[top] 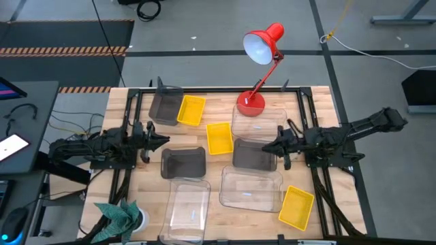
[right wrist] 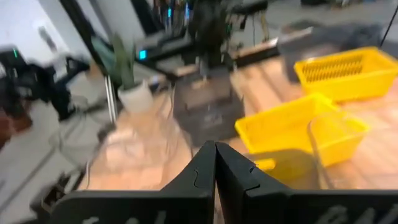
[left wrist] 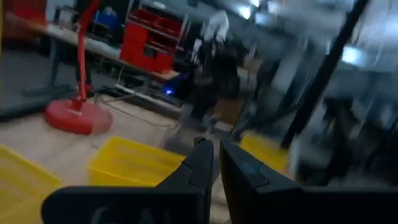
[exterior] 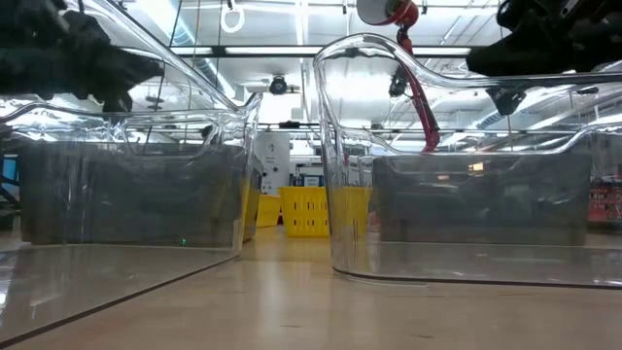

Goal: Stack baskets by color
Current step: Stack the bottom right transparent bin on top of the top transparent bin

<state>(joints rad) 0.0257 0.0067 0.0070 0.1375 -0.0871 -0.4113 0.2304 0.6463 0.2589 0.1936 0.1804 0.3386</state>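
Nothing stacked yet: left pincer (top: 162,141) clenched and empty, right pincer (top: 267,146) clenched and empty above the grey basket (top: 254,155). Next: open, grasp its rim.

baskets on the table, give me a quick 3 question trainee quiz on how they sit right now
1. True or false: the yellow baskets are already stacked in one pile.
2. How many yellow baskets show in the high view? A) two B) three C) five
3. Fill in: the red lamp's base stands at the table's far edge, next to a ____ basket.

Key
1. False: they lie apart, one well away from the others, near the right arm's side.
2. B
3. clear

Both the left gripper and the right gripper are shut and hold nothing.
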